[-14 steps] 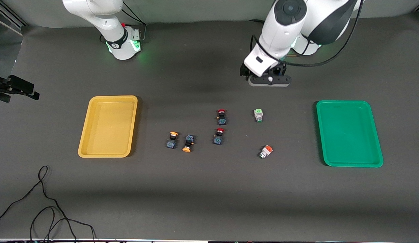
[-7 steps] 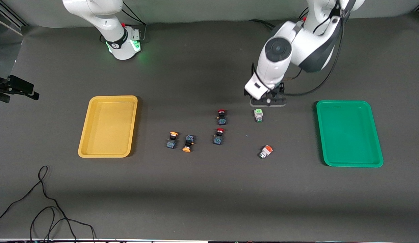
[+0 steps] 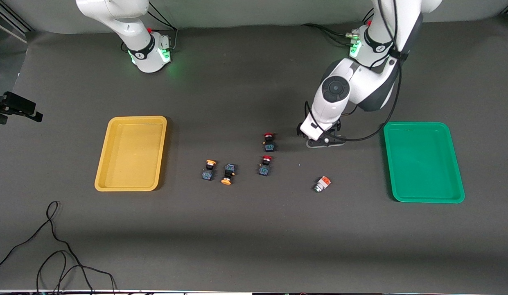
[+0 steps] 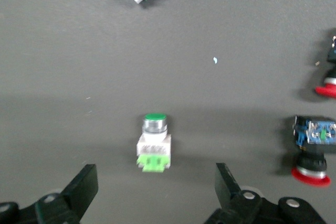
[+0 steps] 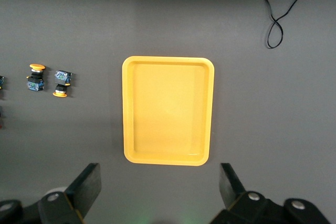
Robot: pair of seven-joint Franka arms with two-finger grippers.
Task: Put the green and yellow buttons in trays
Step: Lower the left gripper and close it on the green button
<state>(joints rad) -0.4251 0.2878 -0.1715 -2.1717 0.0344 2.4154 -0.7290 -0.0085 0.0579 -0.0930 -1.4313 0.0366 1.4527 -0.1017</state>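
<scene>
- Left gripper (image 3: 324, 143) is low over the mat, directly over the green-block button (image 4: 154, 149). In the left wrist view its fingers (image 4: 82, 190) stand wide apart, one to each side of the button, touching nothing.
- The green-block button lies on its side on the mat (image 3: 245, 229): white-grey body, green block at one end, round green cap at the other. The left arm hides it in the front view.
- Orange-block button (image 3: 321, 184), white-grey body, lies nearer the front camera than the left gripper, well apart from it, between the red-capped pair and the green tray (image 3: 452, 164).
- Green tray sits at the left arm's end of the table; nothing in it.
- Two dark switches with red caps: one (image 3: 268, 141) just beside the left gripper, toward the right arm's end; the second (image 3: 265, 165) just nearer the front camera than the first.
- Two yellow-capped buttons, dark bodies, lie side by side between the red-capped pair and the yellow tray (image 3: 102, 164): one (image 3: 208, 169) nearer the tray, one (image 3: 228, 174) with its cap pointing toward the front camera. They do not touch.
- Yellow tray sits at the right arm's end of the table; nothing in it.
- Right gripper (image 5: 160, 195) waits high over the yellow tray, seen in the right wrist view and at the left edge of the front view; fingers wide apart, holding nothing.
- A black cable (image 3: 53, 246) lies looped on the mat near the front camera, at the right arm's end.
</scene>
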